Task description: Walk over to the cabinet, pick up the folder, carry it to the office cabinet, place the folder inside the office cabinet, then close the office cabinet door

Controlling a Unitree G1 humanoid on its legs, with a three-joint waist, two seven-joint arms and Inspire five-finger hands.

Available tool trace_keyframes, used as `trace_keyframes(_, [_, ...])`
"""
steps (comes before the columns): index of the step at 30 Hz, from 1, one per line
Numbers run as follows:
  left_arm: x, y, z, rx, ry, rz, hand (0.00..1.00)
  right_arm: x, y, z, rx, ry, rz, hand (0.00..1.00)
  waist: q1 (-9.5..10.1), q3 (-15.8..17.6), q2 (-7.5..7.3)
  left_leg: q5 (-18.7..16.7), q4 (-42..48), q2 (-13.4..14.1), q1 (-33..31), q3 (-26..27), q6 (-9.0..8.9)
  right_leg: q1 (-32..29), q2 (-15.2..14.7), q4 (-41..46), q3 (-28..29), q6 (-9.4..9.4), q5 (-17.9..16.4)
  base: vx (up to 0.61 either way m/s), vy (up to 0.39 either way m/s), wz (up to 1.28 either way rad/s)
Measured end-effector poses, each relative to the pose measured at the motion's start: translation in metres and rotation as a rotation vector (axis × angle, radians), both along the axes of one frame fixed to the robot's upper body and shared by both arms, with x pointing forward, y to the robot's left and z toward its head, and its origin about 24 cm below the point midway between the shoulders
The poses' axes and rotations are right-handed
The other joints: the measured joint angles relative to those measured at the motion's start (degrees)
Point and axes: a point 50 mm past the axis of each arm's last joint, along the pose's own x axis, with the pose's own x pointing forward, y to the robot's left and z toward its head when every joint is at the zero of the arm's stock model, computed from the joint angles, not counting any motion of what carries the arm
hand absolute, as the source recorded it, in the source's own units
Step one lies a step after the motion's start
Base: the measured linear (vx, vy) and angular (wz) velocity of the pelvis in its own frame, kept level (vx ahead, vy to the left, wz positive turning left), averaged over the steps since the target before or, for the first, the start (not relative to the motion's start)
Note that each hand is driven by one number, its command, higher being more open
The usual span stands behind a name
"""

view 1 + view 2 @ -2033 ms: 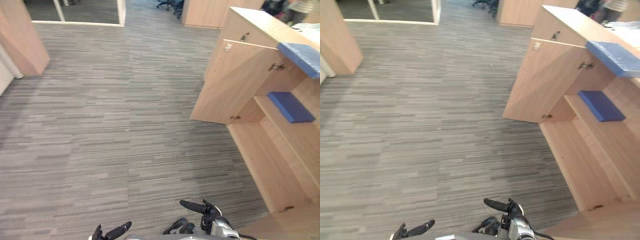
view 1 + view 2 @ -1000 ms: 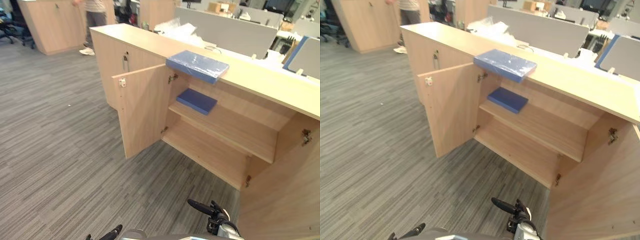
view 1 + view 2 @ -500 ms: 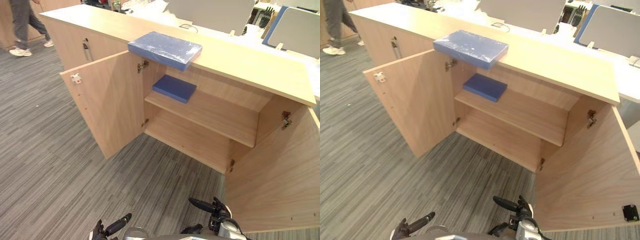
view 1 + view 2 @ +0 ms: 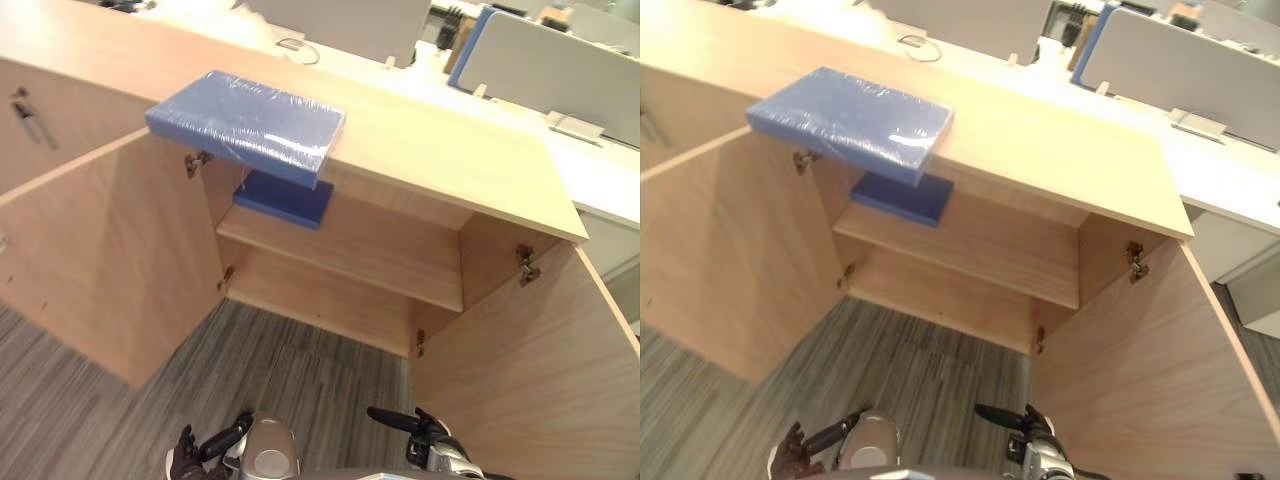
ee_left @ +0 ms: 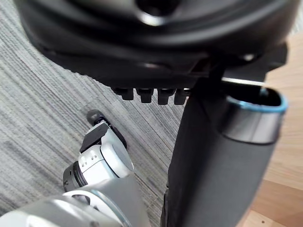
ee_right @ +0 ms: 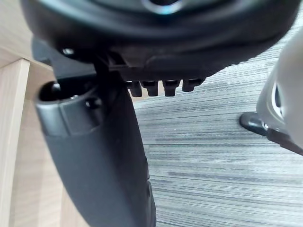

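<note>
2 blue folders: the plastic-wrapped folder [image 4: 245,122] overhangs the front edge of the office cabinet [image 4: 440,150] top, and the second folder [image 4: 285,200] lies at the left end of the shelf [image 4: 370,250]. Low over the carpet [image 4: 300,370], the left hand [image 4: 188,460] and right hand [image 4: 422,432] have loosely straight fingers, holding nothing.

The left robot hand [image 4: 188,458] and the right robot hand [image 4: 420,432] are black, on silver-grey arms [image 4: 265,458]. The left thumb [image 5: 222,161] is thick, dark, with a pale blue rim; the right housing shows perhaps one screw [image 6: 70,51].
</note>
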Motion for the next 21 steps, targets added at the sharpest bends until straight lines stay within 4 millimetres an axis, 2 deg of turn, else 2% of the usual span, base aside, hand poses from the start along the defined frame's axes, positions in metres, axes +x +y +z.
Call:
trace_keyframes(1, [0.002,0.004,0.002,0.016,-0.004,-0.008,1.00,0.001,0.000,0.000,0.004,0.001,-0.001,1.00,0.22,0.06,-1.05,-0.20,0.37,-1.61,0.68,1.05,0.35,-0.04,-1.52,-0.22,0.02,-0.33,0.92,0.27,0.218,-0.07])
trace_keyframes(2, [0.002,0.004,0.001,0.016,-0.001,-0.009,1.00,0.002,-0.002,0.001,0.001,-0.009,-0.015,1.00,0.06,0.03,-1.05,-0.21,1.20,-2.98,0.95,1.69,0.34,0.15,-2.69,-0.29,0.05,-0.85,2.21,0.26,0.245,-0.12])
trace_keyframes(4, [-0.002,0.004,0.000,0.011,0.014,-0.008,1.00,0.006,-0.004,0.002,0.004,-0.028,-0.033,1.00,0.09,0.26,-0.64,-0.38,0.15,-4.99,3.37,2.72,0.83,0.38,-5.20,0.97,1.38,0.01,3.79,0.14,0.230,-0.28])
trace_keyframes(6, [-0.013,0.002,-0.004,0.000,0.050,-0.003,1.00,0.001,-0.006,0.001,0.004,-0.018,-0.049,1.00,0.09,0.41,0.46,-0.80,-3.28,-6.10,7.65,5.02,3.74,-0.08,-8.16,5.02,2.64,-0.62,4.24,0.08,0.183,-0.42])
trace_keyframes(7, [-0.022,-0.001,-0.007,-0.014,0.077,0.002,1.00,-0.008,-0.009,-0.002,0.004,0.006,-0.064,1.00,0.01,0.37,0.67,-0.81,-6.08,-7.12,10.46,6.20,5.30,-0.99,-10.70,8.92,2.70,-1.67,4.66,0.03,0.132,-0.48])
trace_keyframes(8, [-0.033,-0.005,-0.010,-0.031,0.104,0.008,1.00,-0.016,-0.013,-0.004,0.002,0.022,-0.063,1.00,0.11,0.25,0.89,-0.97,-8.84,-8.36,12.98,7.37,6.05,-2.64,-13.71,13.49,2.36,-4.87,4.98,0.03,0.124,-0.49])
trace_keyframes(9, [-0.039,-0.008,-0.012,-0.041,0.122,0.011,1.00,-0.015,-0.017,-0.003,-0.014,0.017,-0.042,1.00,-0.01,0.29,1.02,-0.61,-10.18,-8.79,14.06,7.70,6.64,-3.25,-14.86,15.38,1.95,-6.61,5.55,0.01,0.117,-0.42])
trace_keyframes(10, [-0.049,-0.009,-0.014,-0.055,0.154,0.015,1.00,-0.016,-0.021,-0.003,-0.019,0.021,-0.045,1.00,-0.40,0.27,1.57,-0.18,-12.26,-9.13,15.84,7.99,7.20,-4.08,-16.54,18.32,0.50,-9.12,6.69,0.03,0.085,-0.27])
trace_keyframes(11, [-0.061,-0.011,-0.015,-0.065,0.188,0.023,1.00,-0.016,-0.022,-0.003,-0.021,0.019,-0.041,1.00,-0.84,0.10,1.28,0.84,-14.31,-9.19,17.93,8.16,8.13,-5.05,-19.07,23.40,-1.50,-11.36,7.60,0.04,0.061,-0.17])
trace_keyframes(12, [-0.071,-0.006,-0.016,-0.063,0.221,0.030,1.00,-0.015,-0.021,-0.003,-0.014,0.016,-0.035,1.00,-1.00,0.28,0.56,0.98,-15.06,-9.29,19.75,8.21,8.30,-5.21,-20.57,26.95,-2.76,-12.24,8.35,0.04,0.018,-0.07])
trace_keyframes(14, [-0.080,-0.005,-0.016,-0.067,0.248,0.041,1.00,-0.017,-0.021,-0.004,-0.011,0.020,-0.033,1.00,-0.93,0.27,0.23,1.33,-16.09,-9.09,21.19,8.30,7.93,-4.80,-20.61,27.24,-2.88,-10.39,9.66,0.05,0.010,-0.05])
trace_keyframes(17, [-0.081,-0.012,-0.018,-0.095,0.246,0.041,1.00,-0.013,-0.023,-0.002,-0.017,0.010,-0.030,1.00,-0.99,0.60,0.65,3.00,-18.38,-8.03,22.15,8.11,8.21,-6.03,-20.56,28.39,-3.32,-7.82,11.04,0.04,-0.030,-0.04])
trace_keyframes(18, [-0.078,-0.014,-0.018,-0.103,0.239,0.038,1.00,-0.009,-0.022,-0.001,-0.015,0.004,-0.024,1.00,-0.97,0.97,1.28,3.13,-18.95,-6.44,22.55,8.05,8.19,-6.58,-18.20,27.13,-3.00,-2.98,5.25,0.02,-0.105,-0.02])
trace_keyframes(19, [-0.078,-0.013,-0.018,-0.101,0.241,0.037,1.00,-0.008,-0.020,-0.001,-0.007,0.005,-0.020,1.00,-0.96,1.06,1.44,3.11,-19.03,-5.77,22.57,8.04,8.02,-6.60,-16.00,24.43,-3.05,-2.05,2.79,0.00,-0.169,-0.01])
trace_keyframes(20, [-0.074,-0.009,-0.017,-0.096,0.225,0.044,1.00,-0.006,-0.014,-0.001,0.006,0.000,-0.017,1.00,-1.01,1.33,0.54,2.98,-19.22,-6.04,22.41,7.92,7.02,-6.75,-12.86,17.89,-3.81,-3.39,3.73,0.00,-0.177,-0.06])
trace_keyframes(21, [-0.068,-0.010,-0.018,-0.108,0.204,0.057,1.00,-0.009,-0.015,-0.002,0.005,0.003,-0.022,1.00,-0.84,1.22,0.57,2.59,-19.50,-6.06,22.12,8.04,6.43,-4.74,-11.84,14.62,-4.94,-3.00,2.23,-0.04,-0.201,-0.03])
